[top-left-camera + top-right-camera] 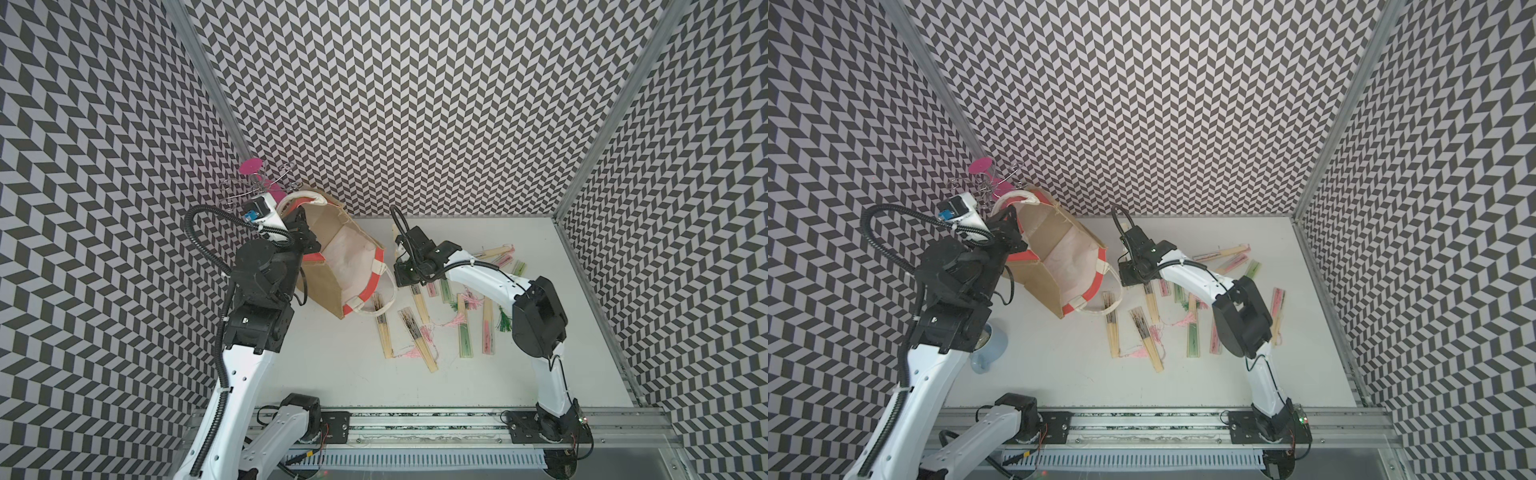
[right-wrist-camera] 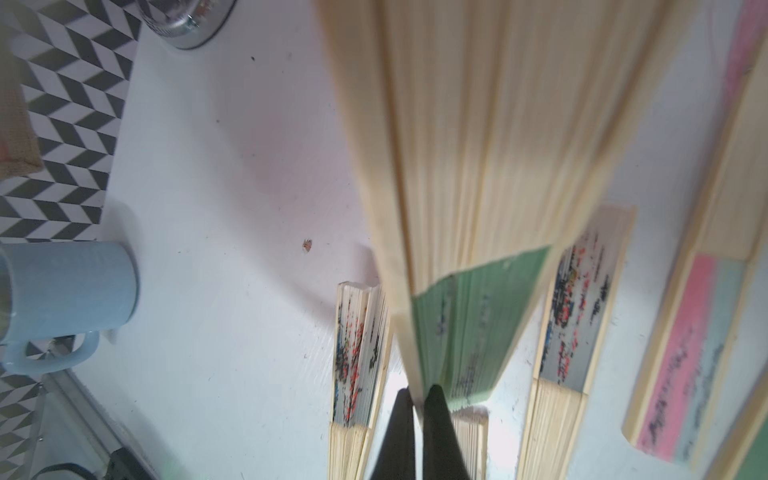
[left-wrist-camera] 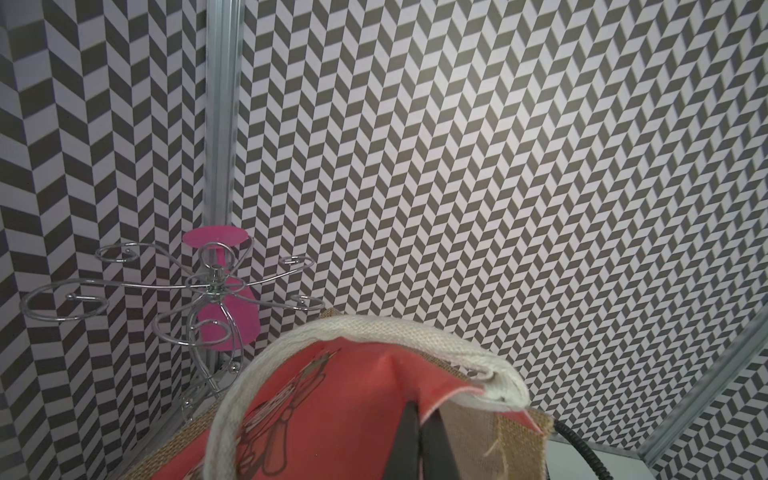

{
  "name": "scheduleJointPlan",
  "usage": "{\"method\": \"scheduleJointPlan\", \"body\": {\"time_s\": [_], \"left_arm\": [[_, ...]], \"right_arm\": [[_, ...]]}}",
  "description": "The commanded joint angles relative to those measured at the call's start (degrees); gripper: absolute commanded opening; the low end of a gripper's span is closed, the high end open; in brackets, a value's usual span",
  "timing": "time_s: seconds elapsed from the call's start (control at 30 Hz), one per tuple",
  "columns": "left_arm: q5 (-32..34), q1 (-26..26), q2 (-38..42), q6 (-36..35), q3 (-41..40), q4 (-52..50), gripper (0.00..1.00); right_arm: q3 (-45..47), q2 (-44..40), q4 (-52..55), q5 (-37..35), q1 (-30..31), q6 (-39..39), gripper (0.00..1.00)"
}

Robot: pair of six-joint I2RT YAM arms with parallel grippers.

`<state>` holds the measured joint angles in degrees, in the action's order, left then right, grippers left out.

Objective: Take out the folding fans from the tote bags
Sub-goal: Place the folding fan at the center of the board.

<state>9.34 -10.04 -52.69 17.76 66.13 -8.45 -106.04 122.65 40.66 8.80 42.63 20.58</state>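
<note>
Left gripper (image 3: 420, 411): jaws together, clamped on the red-orange rim of the tote bag (image 1: 328, 286); a white rope handle (image 3: 374, 336) arches just above the fingers
Right gripper (image 2: 417, 392): jaws pinched on the paper end of a green fan (image 2: 478, 324); its pale bamboo sticks reach away from the fingers, blurred
Right gripper's place: in both top views just beside the bag's mouth, at the bag's 3 o'clock, above the 11 o'clock end of the scattered fans
Tote bag: at 10 o'clock on the table (image 1: 332, 374), tilted, mouth open toward 4 o'clock, white lining showing; whether its lower corner touches the table cannot be told
Folding fans (image 1: 417, 336): closed, lying loose from the table's centre out to 3 o'clock, several side by side; pink and green tassels among them; the bag's lower handle loops across the nearest one
Wire stand (image 3: 212, 286): chrome, with pink discs, in the 11 o'clock corner just behind the bag
Blue mug (image 1: 992, 345): at 8 o'clock, partly hidden under the left arm
</note>
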Motion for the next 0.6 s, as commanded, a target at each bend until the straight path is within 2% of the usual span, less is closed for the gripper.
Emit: {"method": "scheduleJointPlan", "body": {"time_s": [0.0, 0.17, 0.33, 0.57], "left_arm": [[2.5, 0.1, 0.7, 1.6, 2.9, 2.7, 0.00], [3.1, 0.2, 1.3, 2.2, 2.5, 4.1, 0.00], [4.0, 0.3, 1.5, 2.4, 2.5, 4.0, 0.00], [3.5, 1.6, 0.1, 3.6, 2.0, 3.6, 0.00]], "right_arm": [[-3.8, 4.0, 2.3, -2.8, 0.9, 0.6, 0.00], [-9.3, 9.8, 5.0, -7.0, 1.1, 1.6, 0.00], [-13.6, 14.4, 7.4, -7.6, 1.3, 1.3, 0.00], [-13.6, 15.7, 6.0, -6.7, 1.3, 1.6, 0.27]]}}
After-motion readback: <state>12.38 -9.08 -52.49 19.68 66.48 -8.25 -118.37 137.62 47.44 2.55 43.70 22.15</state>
